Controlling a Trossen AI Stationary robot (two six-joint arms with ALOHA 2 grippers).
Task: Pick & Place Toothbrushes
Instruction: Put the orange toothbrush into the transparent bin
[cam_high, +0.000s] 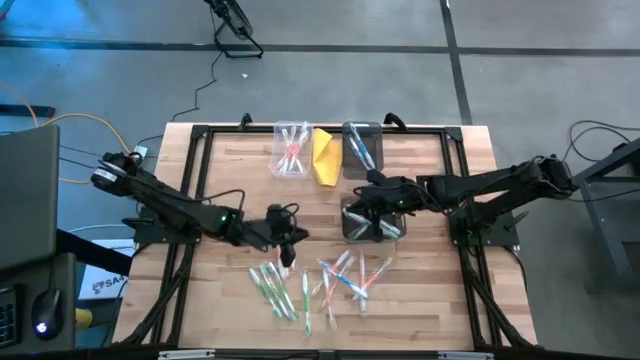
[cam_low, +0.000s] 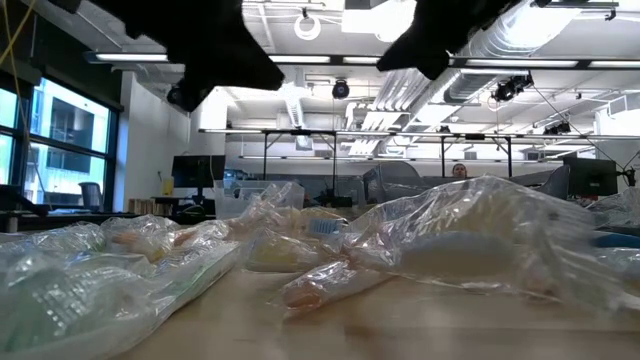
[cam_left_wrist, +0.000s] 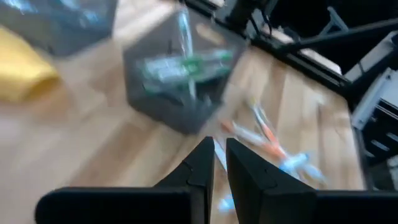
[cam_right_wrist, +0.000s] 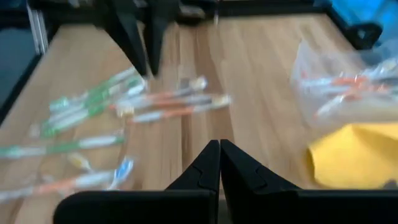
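Loose toothbrushes lie on the wooden table near its front: green ones (cam_high: 275, 290) and orange and blue ones (cam_high: 345, 275). My left gripper (cam_high: 285, 243) hovers above the table just behind them, shut on a pale toothbrush (cam_high: 287, 260). A dark bin (cam_high: 345, 232) with green toothbrushes (cam_left_wrist: 186, 65) stands at mid table. My right gripper (cam_high: 362, 197) hangs shut and empty over that bin's far edge. In the low view, plastic-wrapped toothbrushes (cam_low: 330, 280) lie close to the lens. My left gripper pinches the toothbrush between its two fingers; a pale blue-white strip (cam_left_wrist: 218, 154) shows in the narrow gap between them. The fingers slant down toward the table's right side. No toothbrush shows below the fingertips; which part of it is gripped, the fingers hide.
At the far edge stand a clear bin with orange toothbrushes (cam_high: 292, 150), a yellow folded object (cam_high: 325, 155) and a bin with blue toothbrushes (cam_high: 360, 145). Black frame rails (cam_high: 200, 180) run along the table's sides. Bare wood lies between the bins and my left gripper.
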